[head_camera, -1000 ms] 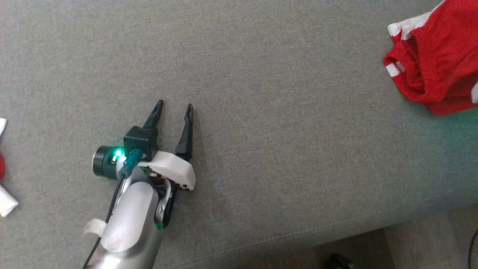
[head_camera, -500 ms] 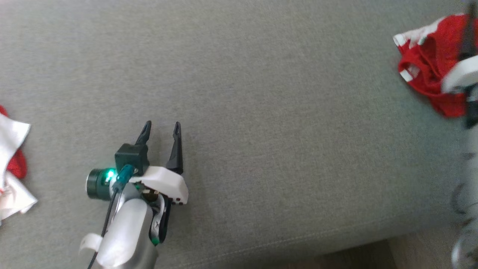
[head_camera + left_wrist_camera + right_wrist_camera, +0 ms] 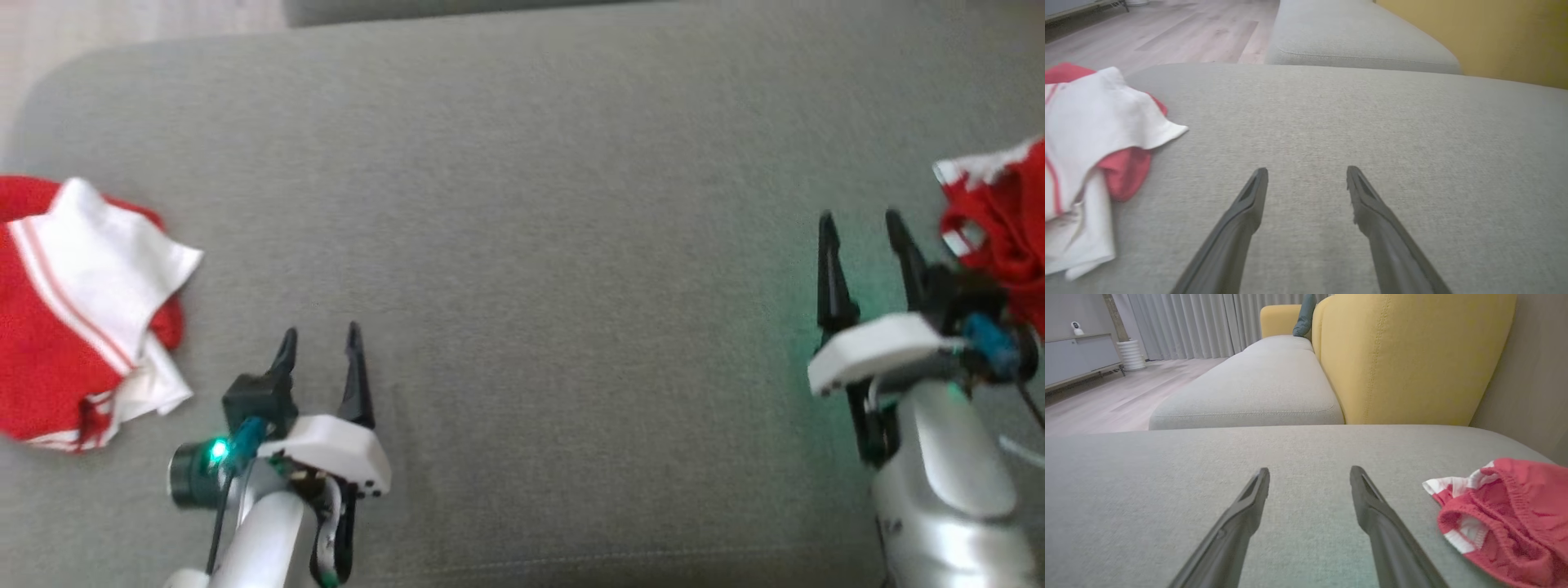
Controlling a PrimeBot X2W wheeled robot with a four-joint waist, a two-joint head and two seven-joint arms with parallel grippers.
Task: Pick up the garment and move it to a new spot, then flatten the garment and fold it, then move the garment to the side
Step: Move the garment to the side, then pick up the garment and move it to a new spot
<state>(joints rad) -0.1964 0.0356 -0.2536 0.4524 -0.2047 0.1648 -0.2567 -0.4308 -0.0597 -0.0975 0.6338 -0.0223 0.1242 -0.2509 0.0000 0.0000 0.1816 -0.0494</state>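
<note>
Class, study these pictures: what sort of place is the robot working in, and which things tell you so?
Most likely a home living room. The signs: a long grey sofa seat with a yellow backrest, floor-length curtains, and a pale wooden floor.

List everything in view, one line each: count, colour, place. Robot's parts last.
seat cushion: one, grey, below both pincers
left garment: one, red and white, crumpled, cushion's left end
right garment: one, red with white trim, crumpled, cushion's right end
second seat cushion: one, grey, beyond the first
backrests: two, yellow, behind the cushions
pillow: one, teal, far end of sofa
curtains: one run, grey, far wall
floor: one, pale wood, beside the sofa
cabinet: one, grey, far left of right wrist view
left pincer: one, dark, open, lower left of head view
right pincer: one, dark, open, beside right garment
</note>
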